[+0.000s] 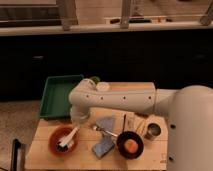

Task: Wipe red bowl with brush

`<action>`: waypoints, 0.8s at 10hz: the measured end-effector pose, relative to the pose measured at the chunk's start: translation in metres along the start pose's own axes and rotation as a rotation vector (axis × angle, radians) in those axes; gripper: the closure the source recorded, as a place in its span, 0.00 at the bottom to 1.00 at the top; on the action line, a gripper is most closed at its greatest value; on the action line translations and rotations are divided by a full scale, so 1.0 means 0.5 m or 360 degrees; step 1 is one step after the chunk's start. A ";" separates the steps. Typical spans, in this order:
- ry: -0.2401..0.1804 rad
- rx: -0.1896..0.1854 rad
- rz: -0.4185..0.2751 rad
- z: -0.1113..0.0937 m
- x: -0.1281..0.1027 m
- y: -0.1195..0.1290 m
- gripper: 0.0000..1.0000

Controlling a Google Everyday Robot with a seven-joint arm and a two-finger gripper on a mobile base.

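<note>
The red bowl sits on the front left of the wooden table. The brush lies inside it, its white handle slanting up to the right and its dark bristle head low in the bowl. My gripper hangs straight down from the white arm, just above the bowl's right rim at the top end of the brush handle. The arm hides where the gripper meets the handle.
A green tray stands behind the bowl. A black pan with an orange ball, a blue sponge, a grey cloth, a thin metal utensil and a metal cup lie to the right.
</note>
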 end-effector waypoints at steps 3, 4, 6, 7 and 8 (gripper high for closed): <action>-0.0082 0.0079 0.0074 0.065 0.026 0.008 1.00; -0.0109 0.0121 0.0065 0.074 0.027 0.006 1.00; -0.0103 0.0158 0.0075 0.065 0.028 0.003 1.00; -0.0089 0.0171 0.0084 0.056 0.031 0.001 1.00; -0.0068 0.0177 0.0090 0.048 0.035 -0.004 1.00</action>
